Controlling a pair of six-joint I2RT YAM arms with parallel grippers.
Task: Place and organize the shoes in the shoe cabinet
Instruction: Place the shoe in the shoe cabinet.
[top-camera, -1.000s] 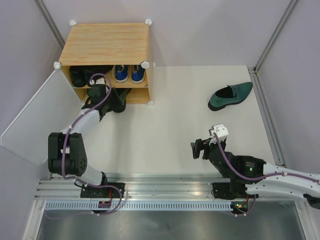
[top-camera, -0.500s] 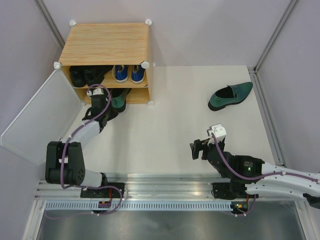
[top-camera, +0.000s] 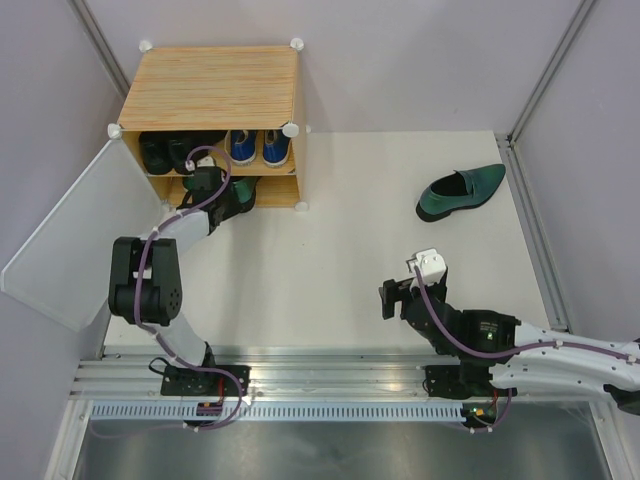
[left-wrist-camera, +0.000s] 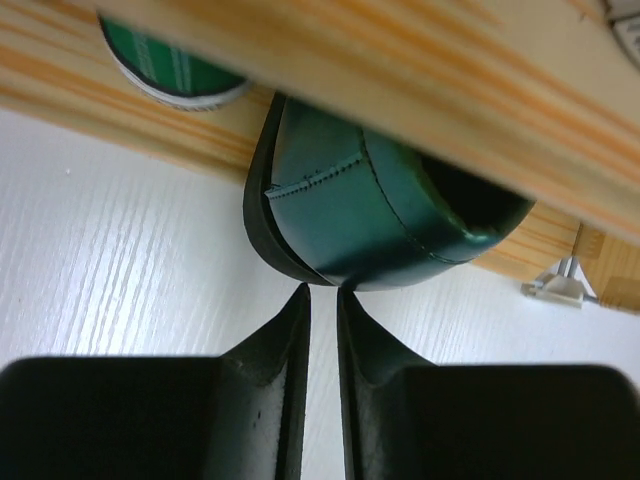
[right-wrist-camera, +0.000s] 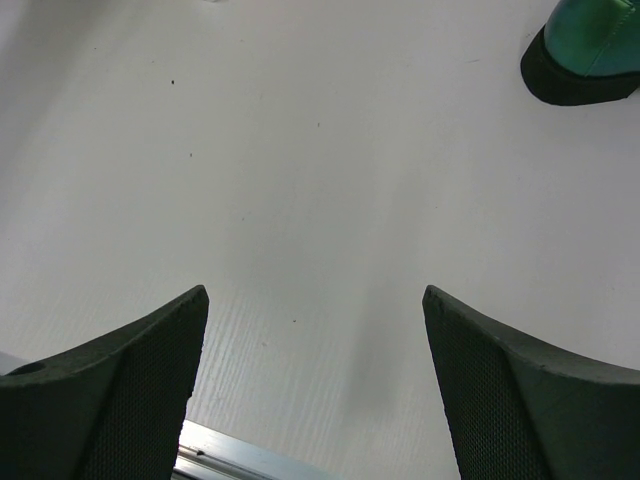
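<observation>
shelved loafer (left-wrist-camera: 370, 210): heel end pokes out of the lower shelf of the shoe cabinet (top-camera: 215, 85), upper left of the overhead view
left gripper (left-wrist-camera: 322, 290): has just closed to a slit, holding nothing, tips against the heel
meaning: probably a push inward
other loafer (top-camera: 462, 192): upper right, unplaced
right gripper (right-wrist-camera: 314, 292): wide apart, empty

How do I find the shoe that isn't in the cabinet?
Start at the wooden shoe cabinet at the far left, then look right across the white table. One glossy dark-green loafer lies there alone, the only shoe away from the cabinet.
</observation>
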